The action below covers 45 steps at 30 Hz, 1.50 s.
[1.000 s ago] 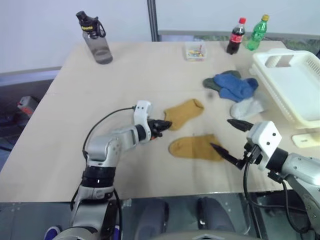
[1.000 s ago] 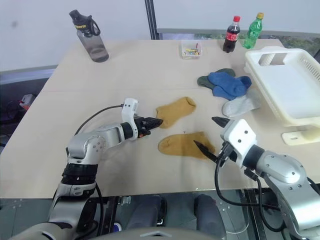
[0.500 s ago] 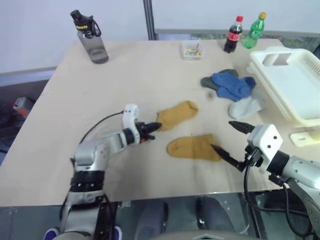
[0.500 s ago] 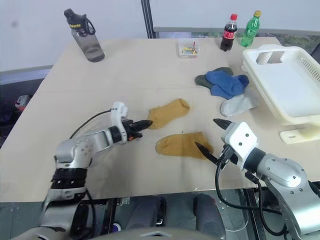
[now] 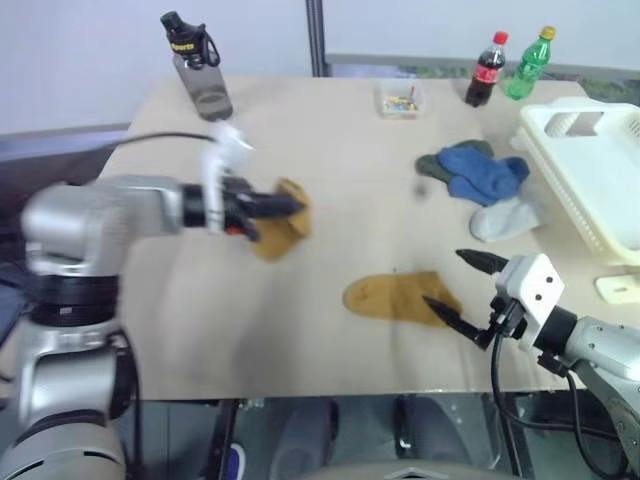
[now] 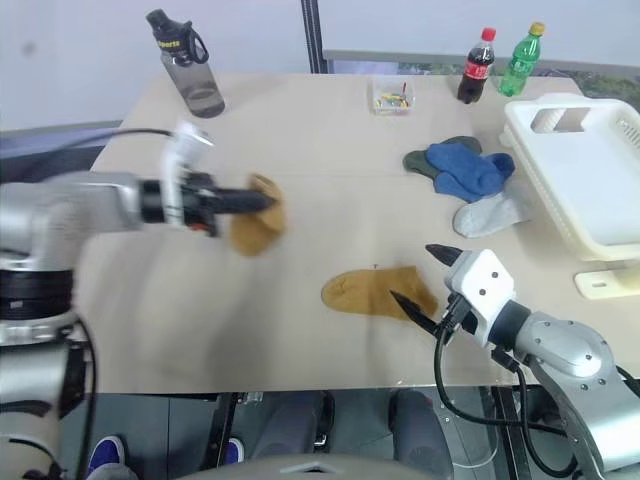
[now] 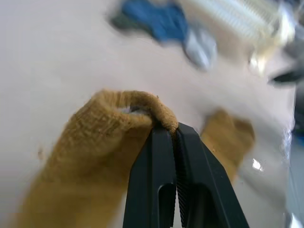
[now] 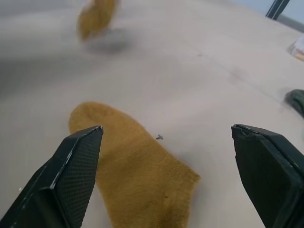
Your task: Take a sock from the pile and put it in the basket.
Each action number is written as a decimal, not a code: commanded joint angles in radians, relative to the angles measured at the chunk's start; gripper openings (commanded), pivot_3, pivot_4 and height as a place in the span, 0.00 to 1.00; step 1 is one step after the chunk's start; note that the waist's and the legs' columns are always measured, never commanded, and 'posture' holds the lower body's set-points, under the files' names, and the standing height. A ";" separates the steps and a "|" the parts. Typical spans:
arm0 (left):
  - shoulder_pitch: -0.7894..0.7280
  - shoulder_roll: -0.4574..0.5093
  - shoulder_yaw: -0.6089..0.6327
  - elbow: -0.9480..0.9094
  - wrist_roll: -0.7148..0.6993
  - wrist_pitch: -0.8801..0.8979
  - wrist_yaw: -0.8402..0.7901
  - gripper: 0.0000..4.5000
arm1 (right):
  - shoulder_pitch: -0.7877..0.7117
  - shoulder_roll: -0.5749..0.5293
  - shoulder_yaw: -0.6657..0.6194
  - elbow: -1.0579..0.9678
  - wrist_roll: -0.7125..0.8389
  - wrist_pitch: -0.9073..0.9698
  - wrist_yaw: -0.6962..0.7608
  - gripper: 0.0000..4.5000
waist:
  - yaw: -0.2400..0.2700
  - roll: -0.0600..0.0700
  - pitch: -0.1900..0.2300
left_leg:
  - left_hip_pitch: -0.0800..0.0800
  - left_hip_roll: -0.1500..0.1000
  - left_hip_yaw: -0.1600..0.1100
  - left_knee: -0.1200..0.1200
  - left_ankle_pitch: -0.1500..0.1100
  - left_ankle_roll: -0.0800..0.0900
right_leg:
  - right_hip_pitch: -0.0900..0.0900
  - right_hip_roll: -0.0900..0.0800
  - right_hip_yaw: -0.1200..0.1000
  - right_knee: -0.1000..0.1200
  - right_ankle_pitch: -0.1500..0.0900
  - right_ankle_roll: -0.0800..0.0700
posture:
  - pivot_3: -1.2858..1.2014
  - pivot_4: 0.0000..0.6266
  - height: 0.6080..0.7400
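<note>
My left gripper [image 5: 290,205] is shut on the edge of a mustard-yellow sock [image 5: 280,228], which hangs from it above the table; the left wrist view shows the black fingers [image 7: 164,166] pinching the sock's [image 7: 95,142] rim. A second mustard sock [image 5: 395,297] lies flat on the table in front of my right gripper [image 5: 462,285], which stands open just right of it, holding nothing. The pile [image 5: 480,175] of blue, dark green and light grey socks lies further back, right beside the cream-white basket [image 5: 590,170] at the table's right edge.
A grey water bottle [image 5: 200,70] stands at the back left of the table. A small clear box [image 5: 398,100], a cola bottle [image 5: 484,70] and a green bottle [image 5: 530,62] line the back edge. A small white piece [image 5: 618,287] lies near the front right.
My left gripper closed on the mustard sock's edge and lifted it off the table, up and to the left. The right gripper has stayed put. The camera view shifted slightly.
</note>
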 commanded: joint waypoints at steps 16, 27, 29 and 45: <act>0.071 -0.280 -0.010 0.105 0.220 -0.419 0.069 0.45 | -0.270 0.077 0.189 0.170 -0.010 0.193 -0.165 1.00 | -0.035 0.001 0.000 | -0.001 0.003 0.002 0.005 0.000 0.000 | -0.005 0.004 0.004 0.005 0.001 -0.002 | 0.52 0.24 1.00; 0.369 -0.168 0.043 -0.059 0.351 -0.589 0.137 0.45 | -0.600 0.240 0.313 0.719 -0.150 0.047 -0.157 1.00 | -0.011 0.002 0.000 | -0.005 0.001 0.001 0.004 0.002 -0.004 | -0.006 -0.001 0.001 0.002 0.001 -0.002 | 0.52 0.24 1.00; 0.393 -0.182 0.035 -0.059 0.366 -0.603 0.149 0.45 | -0.617 0.250 0.317 0.765 -0.161 0.023 -0.140 1.00 | -0.008 0.002 0.000 | -0.005 0.001 0.001 0.004 0.002 -0.004 | -0.006 -0.001 0.002 0.002 0.001 -0.001 | 0.52 0.24 1.00; 0.430 -0.199 0.199 -0.223 0.046 -0.455 0.013 0.00 | -0.431 0.171 0.111 0.331 0.042 0.220 -0.061 0.01 | -0.022 0.003 0.000 | -0.006 0.002 -0.001 0.004 0.000 -0.001 | -0.007 -0.001 0.000 0.004 0.001 -0.001 | 0.52 0.24 1.00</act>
